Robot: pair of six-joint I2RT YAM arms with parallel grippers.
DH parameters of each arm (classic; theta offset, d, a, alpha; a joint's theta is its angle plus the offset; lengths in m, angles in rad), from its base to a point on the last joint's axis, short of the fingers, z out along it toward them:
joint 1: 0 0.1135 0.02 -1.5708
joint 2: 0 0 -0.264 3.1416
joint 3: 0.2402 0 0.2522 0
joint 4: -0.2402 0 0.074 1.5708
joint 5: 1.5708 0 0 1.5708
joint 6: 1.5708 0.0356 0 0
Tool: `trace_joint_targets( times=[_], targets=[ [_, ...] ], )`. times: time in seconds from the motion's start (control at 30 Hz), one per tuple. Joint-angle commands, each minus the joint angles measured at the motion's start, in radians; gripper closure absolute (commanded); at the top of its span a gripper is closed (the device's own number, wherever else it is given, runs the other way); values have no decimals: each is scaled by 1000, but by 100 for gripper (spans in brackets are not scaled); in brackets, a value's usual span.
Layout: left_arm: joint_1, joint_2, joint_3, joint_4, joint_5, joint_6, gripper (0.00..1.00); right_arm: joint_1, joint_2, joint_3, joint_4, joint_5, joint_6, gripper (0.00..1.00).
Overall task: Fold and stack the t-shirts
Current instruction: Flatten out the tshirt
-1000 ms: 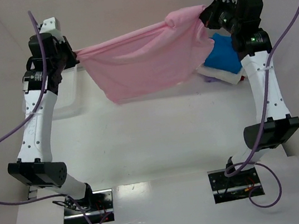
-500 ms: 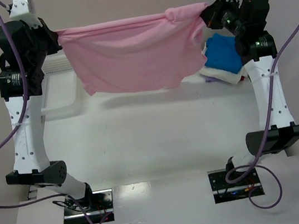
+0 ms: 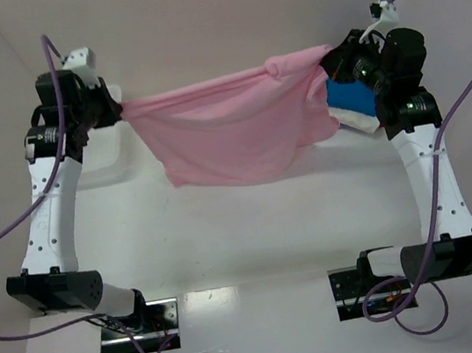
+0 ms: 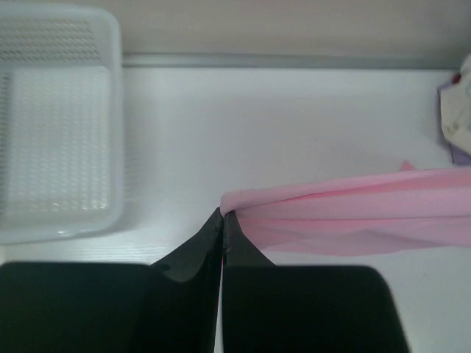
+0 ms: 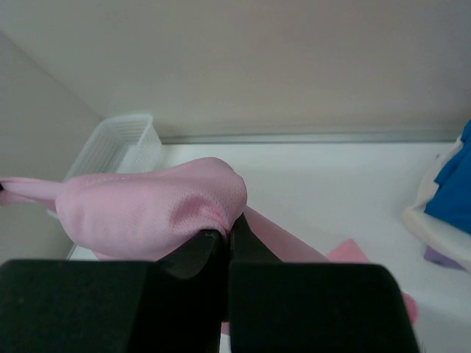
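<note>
Now, the pink t-shirt [image 3: 230, 133] hangs stretched between both claws.
I have the left gripper [image 3: 117, 112] and right gripper [image 3: 330, 61] each clenched on an end; I'd lower evenly so it lands flat.

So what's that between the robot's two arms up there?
The pink shirt hangs stretched between them, with one end held by each arm. The top view shows it best.

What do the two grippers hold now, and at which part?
Both hold the pink t-shirt, stretched between them: the left gripper pinches one end, the right gripper the other, bunched end.
</note>
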State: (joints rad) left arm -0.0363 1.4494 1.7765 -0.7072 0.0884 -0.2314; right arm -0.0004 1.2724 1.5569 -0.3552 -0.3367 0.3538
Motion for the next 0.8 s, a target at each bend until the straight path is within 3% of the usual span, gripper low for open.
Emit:
trace_joint_targets(
  times=[0.0, 0.13, 0.33, 0.53, 0.67, 0.77],
  targets=[
    [23, -135, -242, -14, 149, 22, 99, -26, -38, -89, 51, 32, -13, 100],
    [23, -167, -409, -14, 196, 7, 97, -26, -38, -158, 65, 18, -13, 100],
    [23, -167, -516, -3, 267, -2, 84, -26, -38, -208, 74, 18, -16, 100],
    [16, -152, -584, 23, 352, -8, 86, -26, -53, -239, 65, 5, -29, 100],
    [-49, -133, -634, 52, 369, -27, 86, -26, -58, -297, 65, 15, -38, 100],
    [-168, -68, -641, 70, 389, -23, 74, -26, -42, -324, 65, 15, -47, 100]
  ],
)
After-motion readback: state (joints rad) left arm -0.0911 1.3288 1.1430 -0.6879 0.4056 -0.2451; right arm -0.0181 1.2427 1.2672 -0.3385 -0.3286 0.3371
